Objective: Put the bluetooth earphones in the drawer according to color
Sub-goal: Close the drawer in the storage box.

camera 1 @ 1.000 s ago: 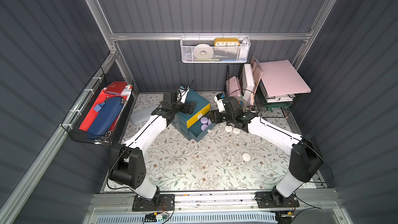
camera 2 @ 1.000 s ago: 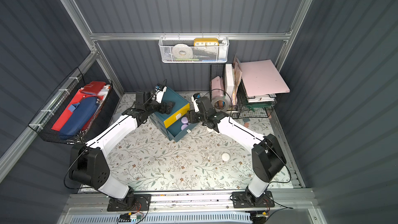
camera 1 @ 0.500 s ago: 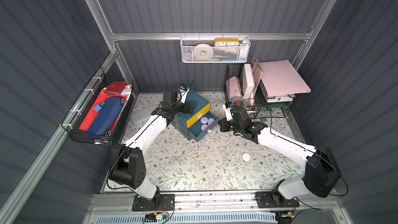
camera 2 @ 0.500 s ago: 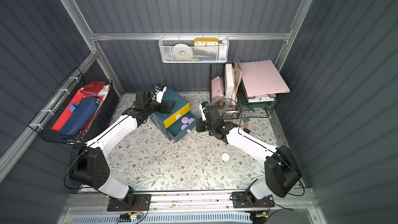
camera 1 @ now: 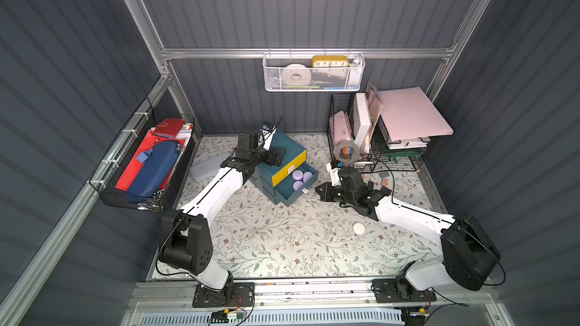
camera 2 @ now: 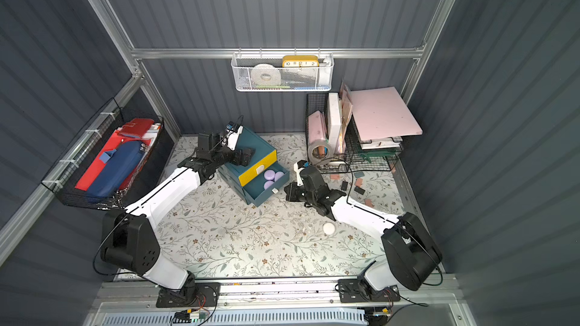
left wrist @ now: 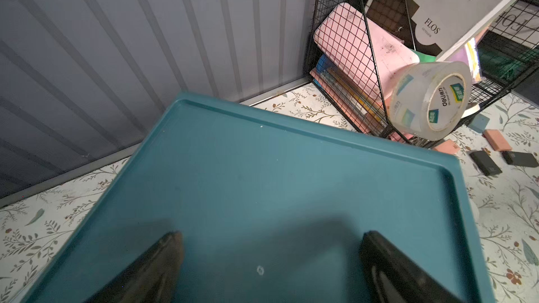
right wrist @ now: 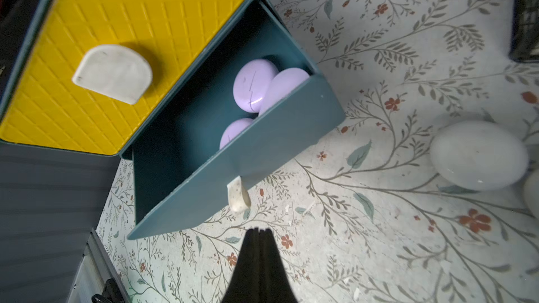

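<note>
The teal drawer cabinet stands at the back of the mat, its top front yellow. Its middle drawer is pulled out, and three lilac earphones lie in it. My right gripper is shut and empty, low over the mat just in front of that drawer's white handle. Two white earphones lie beside it, hidden under the arm in both top views. Another white one lies nearer the front. My left gripper is open over the cabinet's top.
A wire rack with a tape roll stands at the back right. Small pink and black chips lie in front of it. A pale grey-blue case lies left of the cabinet. A wire basket hangs on the left wall.
My right gripper has shut and drawn back from over the open drawer to the mat in front of its handle. The left arm has not moved.
</note>
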